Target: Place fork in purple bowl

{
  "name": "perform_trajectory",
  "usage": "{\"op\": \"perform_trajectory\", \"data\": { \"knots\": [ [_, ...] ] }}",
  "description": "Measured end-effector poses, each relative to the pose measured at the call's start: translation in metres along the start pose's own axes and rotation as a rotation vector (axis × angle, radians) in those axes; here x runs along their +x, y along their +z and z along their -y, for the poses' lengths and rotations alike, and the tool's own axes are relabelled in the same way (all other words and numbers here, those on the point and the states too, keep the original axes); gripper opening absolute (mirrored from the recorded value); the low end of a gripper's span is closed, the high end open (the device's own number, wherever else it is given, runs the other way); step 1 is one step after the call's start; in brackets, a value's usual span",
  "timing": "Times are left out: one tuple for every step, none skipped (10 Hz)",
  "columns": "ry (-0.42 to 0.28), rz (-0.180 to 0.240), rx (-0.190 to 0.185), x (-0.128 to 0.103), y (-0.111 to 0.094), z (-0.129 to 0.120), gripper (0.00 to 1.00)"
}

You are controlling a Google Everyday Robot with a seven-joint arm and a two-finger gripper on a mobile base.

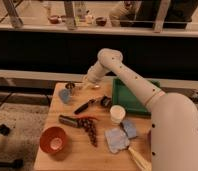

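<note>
My gripper hangs over the back left corner of the wooden table, reached there by the white arm from the right. It is shut, and a slim pale piece that looks like the fork sticks out of it to the left. Another thing shows as a dull bluish round shape just below and left of the gripper, near the table's left edge. Fork and purple bowl are apart, with the fork far behind and left of the bowl.
A small dark cup stands behind the bluish shape. A black-handled utensil, a white cup, a green tray, an orange bowl, blue cloths and a tan-handled tool share the table.
</note>
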Motion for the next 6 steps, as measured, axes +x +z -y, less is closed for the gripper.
{"op": "perform_trajectory", "data": {
  "knots": [
    [-0.003, 0.008, -0.001, 0.000, -0.005, -0.003, 0.10],
    [-0.009, 0.015, -0.003, -0.003, -0.009, -0.006, 0.10],
    [-0.017, 0.022, -0.007, -0.006, -0.011, -0.009, 0.10],
    [-0.026, 0.029, -0.011, -0.010, -0.013, -0.012, 0.10],
    [-0.036, 0.036, -0.018, -0.013, -0.016, -0.017, 0.10],
    [-0.043, 0.039, -0.022, -0.016, -0.018, -0.020, 0.10]
  ]
}}
